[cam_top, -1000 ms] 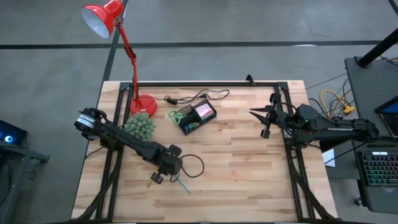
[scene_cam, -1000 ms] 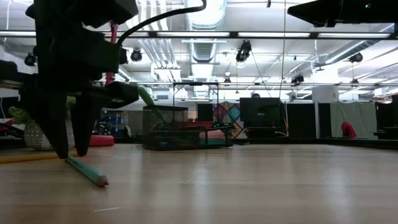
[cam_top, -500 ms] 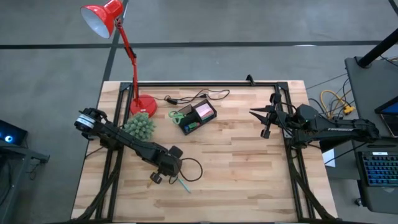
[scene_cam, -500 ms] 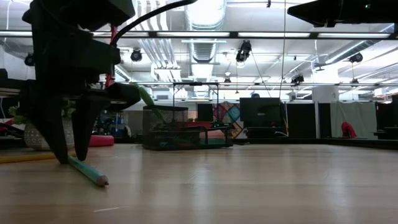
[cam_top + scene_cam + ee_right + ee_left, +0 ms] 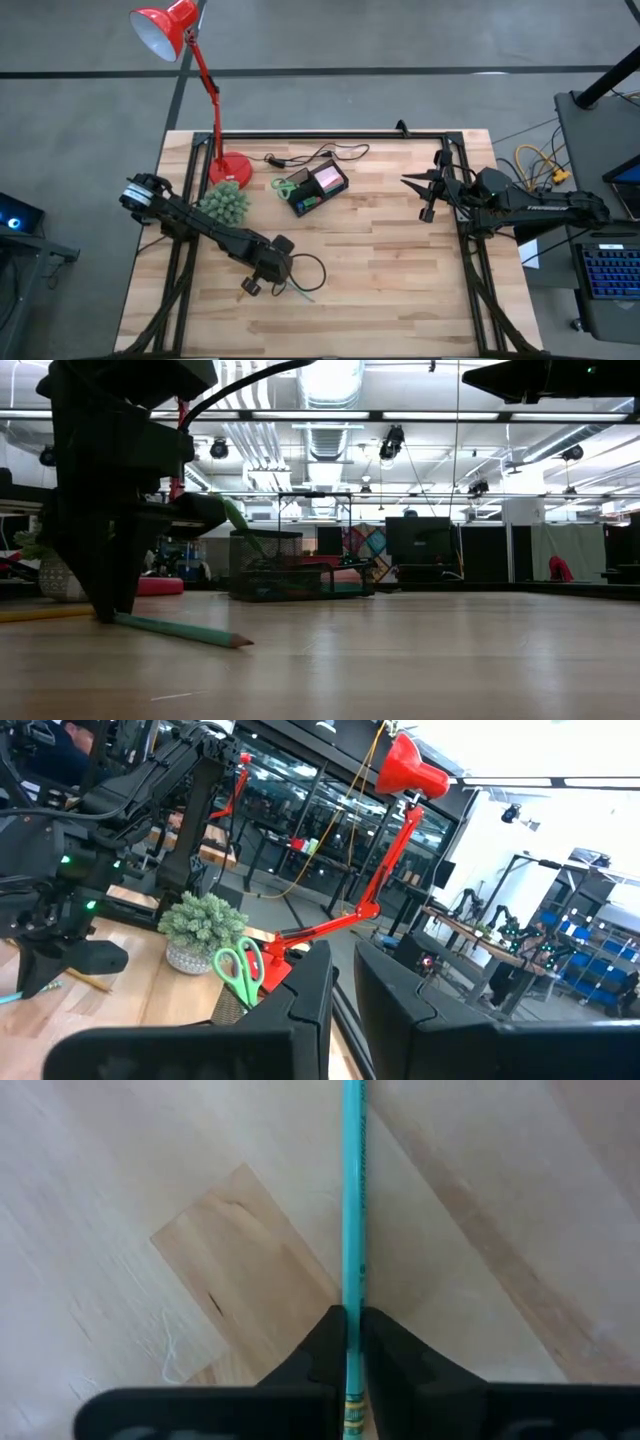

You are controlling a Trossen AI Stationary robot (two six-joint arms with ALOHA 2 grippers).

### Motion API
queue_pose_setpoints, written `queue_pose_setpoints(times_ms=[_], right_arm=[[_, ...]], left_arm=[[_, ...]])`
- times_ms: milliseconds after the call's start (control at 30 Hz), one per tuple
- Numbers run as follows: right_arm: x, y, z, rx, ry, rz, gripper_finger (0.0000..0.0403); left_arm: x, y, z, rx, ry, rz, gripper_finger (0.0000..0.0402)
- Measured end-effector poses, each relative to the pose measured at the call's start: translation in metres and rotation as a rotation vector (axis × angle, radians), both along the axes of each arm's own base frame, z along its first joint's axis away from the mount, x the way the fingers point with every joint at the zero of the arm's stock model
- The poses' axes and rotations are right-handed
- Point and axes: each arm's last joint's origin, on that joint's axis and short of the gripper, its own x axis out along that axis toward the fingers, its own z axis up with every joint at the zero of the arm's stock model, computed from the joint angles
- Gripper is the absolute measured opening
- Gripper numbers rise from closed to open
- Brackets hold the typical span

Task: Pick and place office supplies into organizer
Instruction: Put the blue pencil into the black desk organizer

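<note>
The green pen (image 5: 294, 294), shaped like a pencil with a sharpened tip (image 5: 240, 643), lies on the near left part of the table. My left gripper (image 5: 254, 286) stands over it, pointing down, shut on it. A yellow pencil (image 5: 30, 613) lies just beside that gripper. The black organizer (image 5: 318, 188) sits toward the far edge, with the pink sticky-note pad (image 5: 328, 178) inside and the green-handled scissors (image 5: 287, 186) at its left end. My right gripper (image 5: 424, 196) waits raised over the table's right side, fingers slightly apart. My left gripper pinches the green pen between its two fingers (image 5: 322, 1342), near the banded blunt end (image 5: 350, 1402). The fingers come from above, pointing down, and lie across the shaft (image 5: 353, 1295). The pen lies low along the table, its sharpened tip pointing away from the gripper.
The red lamp's round base (image 5: 230, 168) and a small potted plant (image 5: 225, 203) stand at the far left. A black cable (image 5: 320, 153) runs along the far edge. Bare wood (image 5: 390, 280) stretches over the middle and right of the table.
My left gripper's fingers, apart on either side of the green pen a second ago, have shut on it. The pen has swung about on the table: in the low view its free end pointed at the camera, and it now points toward the picture's right.
</note>
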Motion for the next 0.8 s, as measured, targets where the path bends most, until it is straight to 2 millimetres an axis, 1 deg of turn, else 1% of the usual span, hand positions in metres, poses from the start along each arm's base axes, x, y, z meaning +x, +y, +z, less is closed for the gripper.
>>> queue_pose_setpoints(times_ms=[200,467,533,633,800], right_arm=[[0.000,0.000,0.000,0.000,0.000,0.000,0.0038],[0.000,0.000,0.000,0.000,0.000,0.000,0.0038],[0.000,0.000,0.000,0.001,0.000,0.000,0.0038],[0.000,0.000,0.000,0.001,0.000,0.000,0.0038],[0.000,0.000,0.000,0.001,0.000,0.000,0.0038]], left_arm=[[-0.001,0.000,0.008,-0.011,-0.027,0.003,0.0004],[0.001,0.003,0.033,-0.019,-0.127,0.019,0.0002],[0.000,0.004,0.039,-0.009,-0.156,0.029,0.0002],[-0.003,0.007,0.043,0.012,-0.167,0.038,0.0002],[0.000,0.012,0.055,0.075,-0.259,0.061,0.0002]])
